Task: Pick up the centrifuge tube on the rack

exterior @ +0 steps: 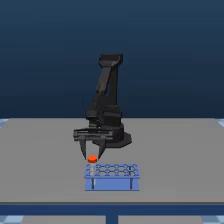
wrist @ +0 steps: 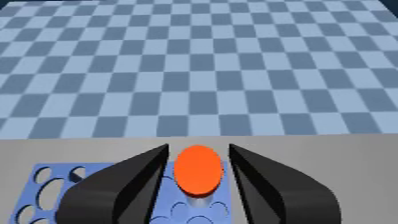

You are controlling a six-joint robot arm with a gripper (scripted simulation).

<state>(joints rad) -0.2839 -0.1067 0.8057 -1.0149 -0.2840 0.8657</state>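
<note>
tool (exterior: 92, 152): fingers apart, straddling the orange cap, not clamped | centrifuge tube (exterior: 92, 161): upright in a corner hole of the rack (exterior: 112, 177), directly below the tool, cap between the fingers | rack: on grey table (exterior: 40, 160), holding the tube vertical for a top-down grasp

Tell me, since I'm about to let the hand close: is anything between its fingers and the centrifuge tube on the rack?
Nothing visible is. The hand is open, with one dark finger on each side of the centrifuge tube and its orange cap. Only thin gaps show between fingers and cap. The tube stands at the blue rack end on the exterior view's left.
</note>
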